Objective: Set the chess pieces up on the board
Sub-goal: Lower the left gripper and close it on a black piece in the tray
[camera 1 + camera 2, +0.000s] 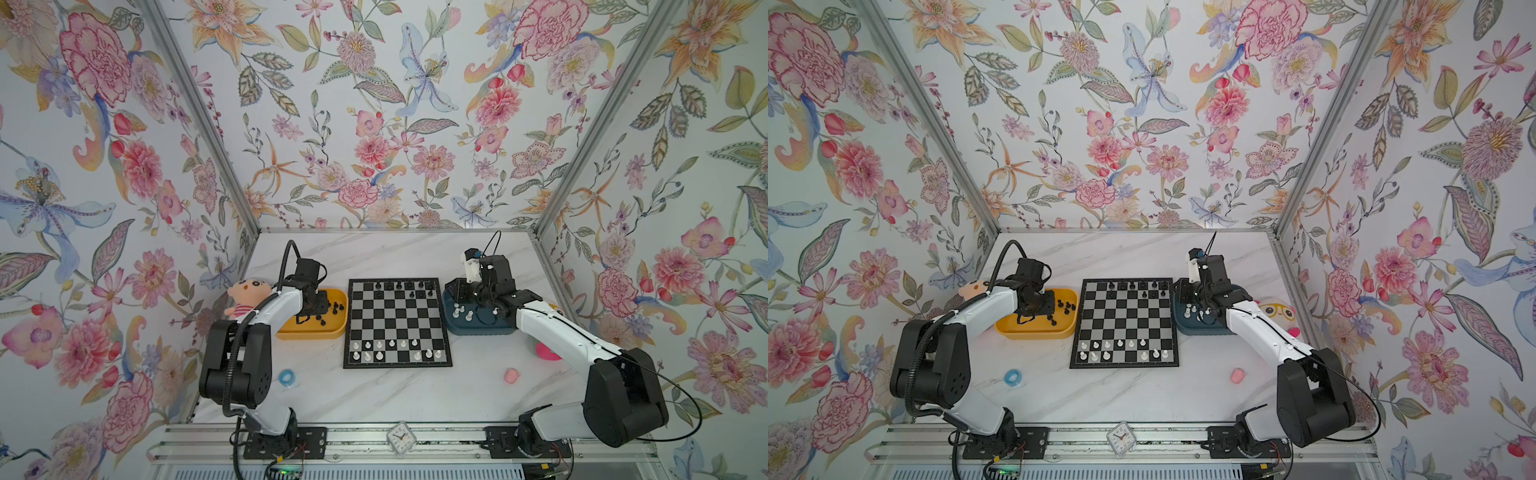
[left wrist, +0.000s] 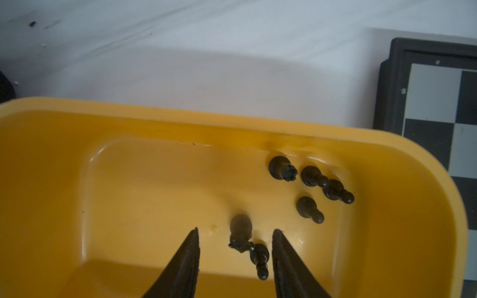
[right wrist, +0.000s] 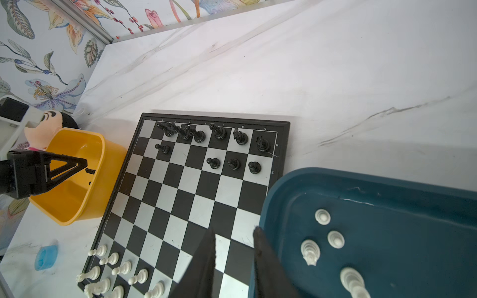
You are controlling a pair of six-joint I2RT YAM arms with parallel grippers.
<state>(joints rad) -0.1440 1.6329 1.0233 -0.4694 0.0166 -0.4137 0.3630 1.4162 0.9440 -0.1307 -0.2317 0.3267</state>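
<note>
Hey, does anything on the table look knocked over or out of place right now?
No, not really. In the yellow tray, the black pieces seem to stand upright, and two of them rest touching each other between the jaws of the open left gripper. Everything on the board looks upright.

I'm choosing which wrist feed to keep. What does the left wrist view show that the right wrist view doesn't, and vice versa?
Left wrist only: all six loose black pieces in the yellow tray, two framed by the open left gripper. Right wrist only: the dark blue tray with four white pieces, and the standing pieces on the board. Both: yellow tray and board.
</note>
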